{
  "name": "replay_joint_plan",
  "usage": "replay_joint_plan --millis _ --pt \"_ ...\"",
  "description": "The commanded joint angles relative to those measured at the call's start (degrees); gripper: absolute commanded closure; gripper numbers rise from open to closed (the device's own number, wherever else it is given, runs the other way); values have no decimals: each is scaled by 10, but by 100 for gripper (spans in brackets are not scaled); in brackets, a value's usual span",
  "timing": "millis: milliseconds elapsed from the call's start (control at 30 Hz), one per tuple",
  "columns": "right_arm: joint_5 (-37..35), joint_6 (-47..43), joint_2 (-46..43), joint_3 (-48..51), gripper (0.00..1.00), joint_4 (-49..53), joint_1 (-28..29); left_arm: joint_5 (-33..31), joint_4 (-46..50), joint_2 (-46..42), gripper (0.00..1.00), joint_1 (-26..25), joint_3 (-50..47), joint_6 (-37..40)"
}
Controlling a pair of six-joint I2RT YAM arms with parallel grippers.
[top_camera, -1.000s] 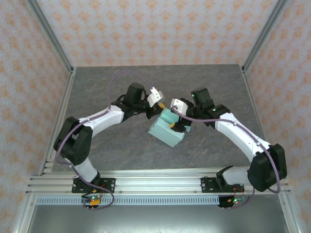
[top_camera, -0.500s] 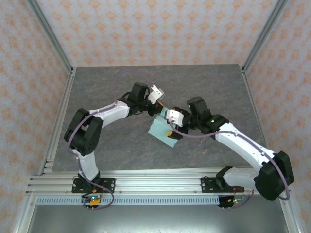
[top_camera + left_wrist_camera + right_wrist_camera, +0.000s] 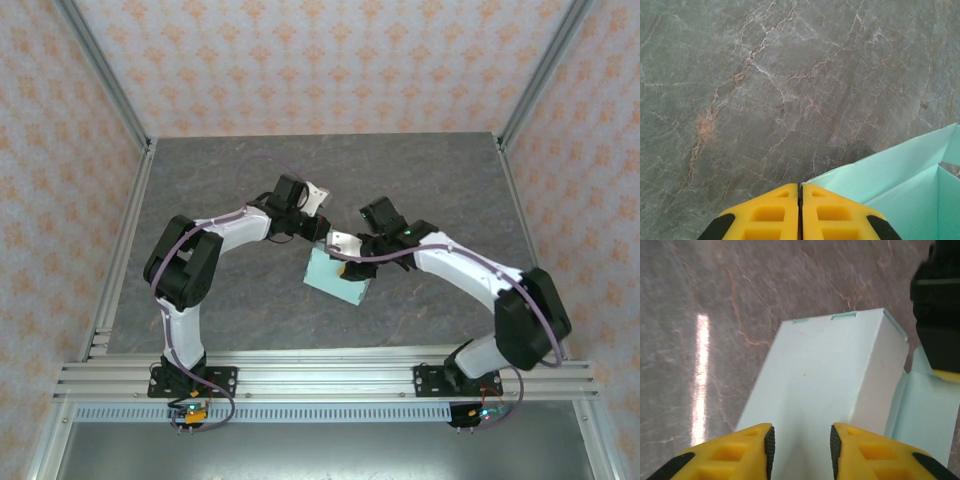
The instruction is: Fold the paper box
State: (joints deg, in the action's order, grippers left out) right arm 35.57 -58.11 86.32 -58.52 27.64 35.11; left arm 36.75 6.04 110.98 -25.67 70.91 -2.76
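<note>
The paper box (image 3: 336, 281) lay tilted on the grey marbled table (image 3: 220, 300), just below the middle of the top view. Both arms met over its upper edge, and their wrists covered that edge, so the fingertips were hard to make out there.

In the left wrist view the left gripper (image 3: 800, 186) had its yellow fingers (image 3: 770, 212) pressed together with no gap, cut off by the bottom of the frame. The mint card began right at their tips and ran off the lower right corner, showing an inside wall. Whether any card was nipped between the fingers could not be told.

In the right wrist view the right gripper (image 3: 801, 432) sat low in the frame with its fingers apart by a narrow gap, above a pale panel of the box. Nothing showed clamped between them. At the right edge the left gripper's black body and yellow tip, partly cut off, sat on a flap beside that panel.
</note>
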Motion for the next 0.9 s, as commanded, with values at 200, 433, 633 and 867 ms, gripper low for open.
replay_joint_plan --millis 200,433,633,867 --pt "-115 26 124 -85 69 57 -12 -9 28 23 91 20 16 -12" --pt "-95 45 191 -93 68 65 -44 5 23 40 91 24 20 -23" --pt "-53 71 152 -89 62 49 -55 13 -3 28 91 25 5 -29" --pt "-20 100 45 -75 25 -10 -80 28 -36 -12 91 23 -13 -24"
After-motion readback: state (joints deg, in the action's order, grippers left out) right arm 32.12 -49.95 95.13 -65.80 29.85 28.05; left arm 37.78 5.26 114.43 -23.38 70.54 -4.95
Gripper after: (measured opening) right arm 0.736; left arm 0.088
